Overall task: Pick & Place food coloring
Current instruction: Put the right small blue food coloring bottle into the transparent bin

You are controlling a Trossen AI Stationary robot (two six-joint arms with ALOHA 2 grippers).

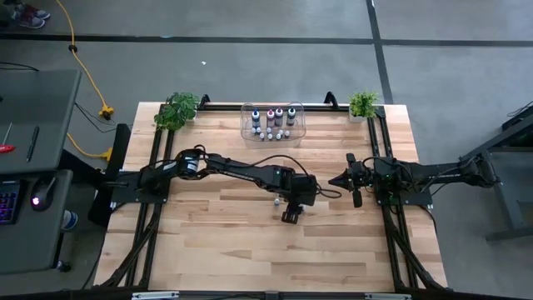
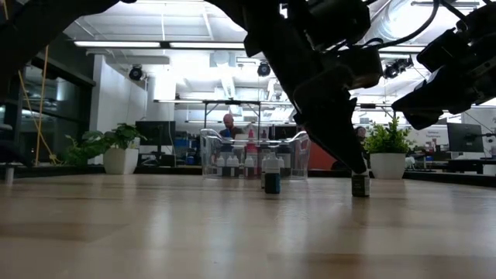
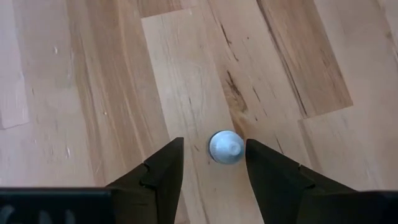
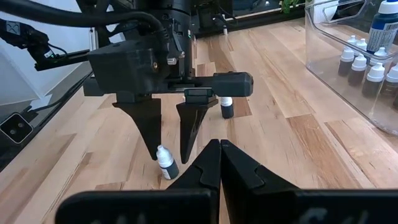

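Note:
A tiny food coloring bottle [image 3: 226,147] with a whitish cap stands on the wood between the two fingers of my open left gripper [image 3: 214,162], which points down at it near the table's middle [image 1: 291,214]. The right wrist view shows this bottle [image 4: 166,163] slightly tilted below the left gripper's fingers. A second small bottle [image 4: 227,107] stands free on its base close by [image 1: 276,201]. More bottles, larger coloured ones and small whitish ones, stand inside the clear bin [image 1: 246,125]. My right gripper [image 4: 219,149] is shut and waits to the right [image 1: 335,180]. My left gripper comes from above, pointing down, with one finger on each side of the bottle's cap [image 3: 231,149]. One finger [image 3: 255,163] lies very close to the cap, and I cannot tell whether it touches. The bottle rests on the table.
The clear bin [image 4: 348,81] sits at the table's far edge between two potted plants [image 1: 176,108] [image 1: 363,103]. Bare wood lies toward the near edge. Dark frame rails run along both sides of the table.

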